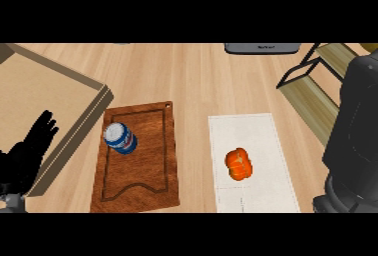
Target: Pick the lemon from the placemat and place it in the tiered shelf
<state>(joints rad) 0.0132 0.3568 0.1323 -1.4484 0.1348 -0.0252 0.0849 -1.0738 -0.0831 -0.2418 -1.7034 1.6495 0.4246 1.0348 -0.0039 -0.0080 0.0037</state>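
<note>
An orange, ribbed fruit [238,164] lies on the white placemat [251,135] in the middle of the counter, nothing touching it. The tiered shelf [319,95], wooden boards in a black frame, stands at the upper right. My left hand [29,150] rests open at the left edge, fingers up, far from the fruit. A large dark shape along the right edge is my right arm and hand [356,135], to the right of the placemat and in front of part of the shelf; it hides the shelf's lower end.
A brown wooden cutting board [140,185] lies left of the placemat with a blue and white can [120,138] on it. A tan box [44,95] fills the left side. A grey appliance [262,48] sits at the far edge.
</note>
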